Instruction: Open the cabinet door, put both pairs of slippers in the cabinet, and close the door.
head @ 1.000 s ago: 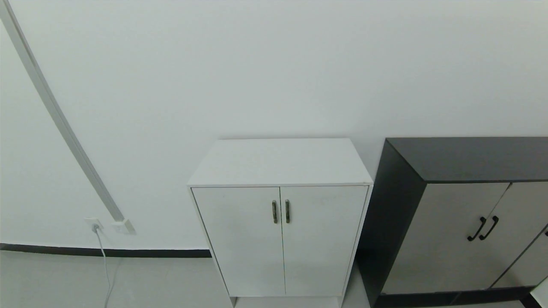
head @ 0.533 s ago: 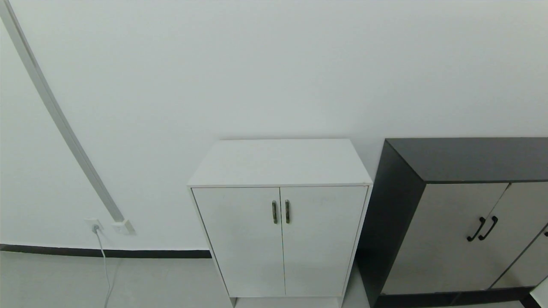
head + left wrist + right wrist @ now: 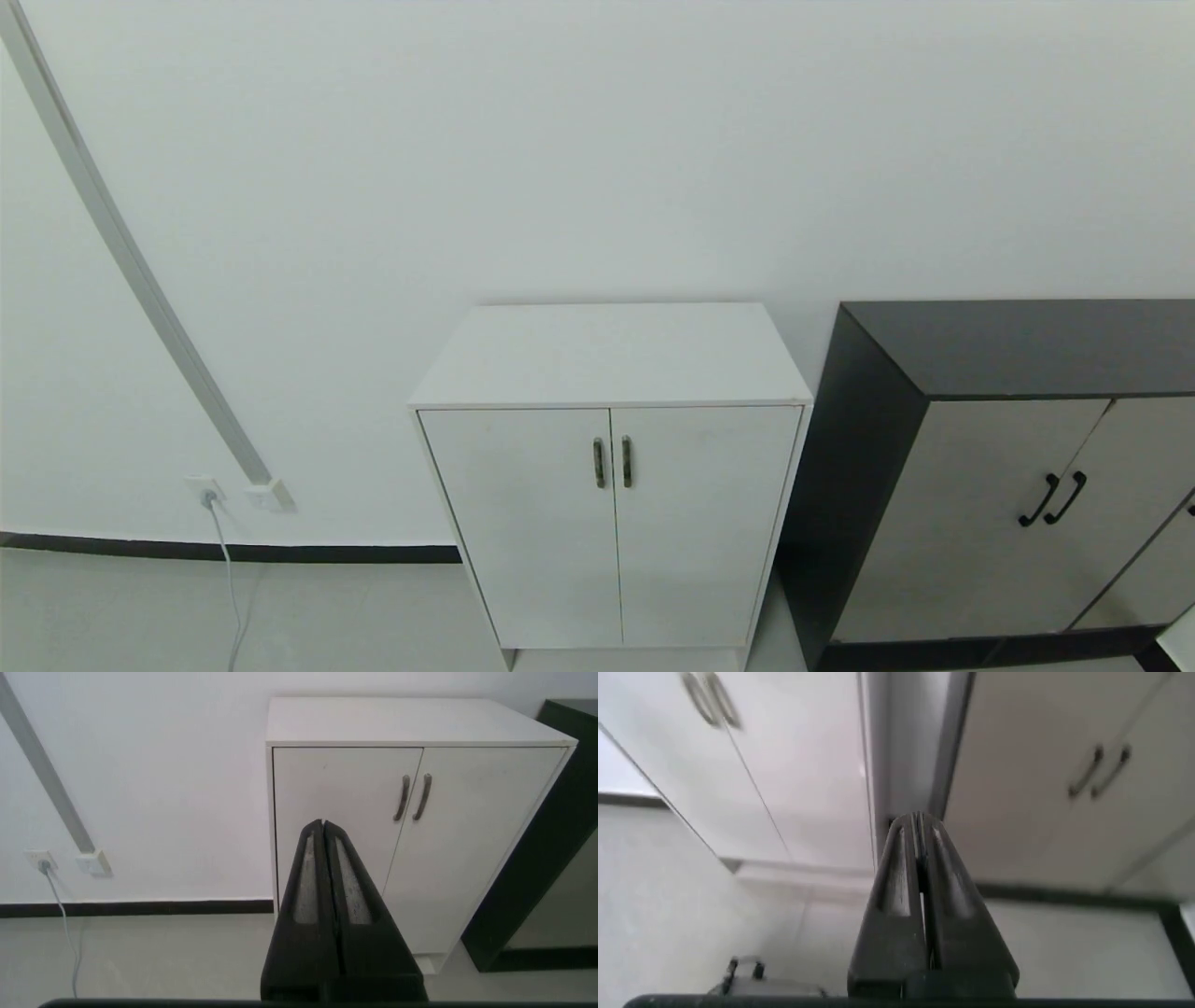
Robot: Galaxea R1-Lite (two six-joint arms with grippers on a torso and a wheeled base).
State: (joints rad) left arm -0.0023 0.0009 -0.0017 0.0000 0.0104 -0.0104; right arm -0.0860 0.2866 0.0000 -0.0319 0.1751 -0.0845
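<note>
Nothing has moved since the earlier head pictures. The left gripper (image 3: 322,833) has its jaws pressed together, empty, facing the white cabinet (image 3: 346,793). The right gripper (image 3: 918,823) is likewise closed and empty, low before the gap between the white cabinet and the black-topped cabinet (image 3: 1046,784). Both white doors are shut, and their handles (image 3: 598,462) sit side by side at the centre seam.

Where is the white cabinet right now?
In the head view the white cabinet stands centre, against the wall, doors shut, with the dark cabinet close on its right.
</note>
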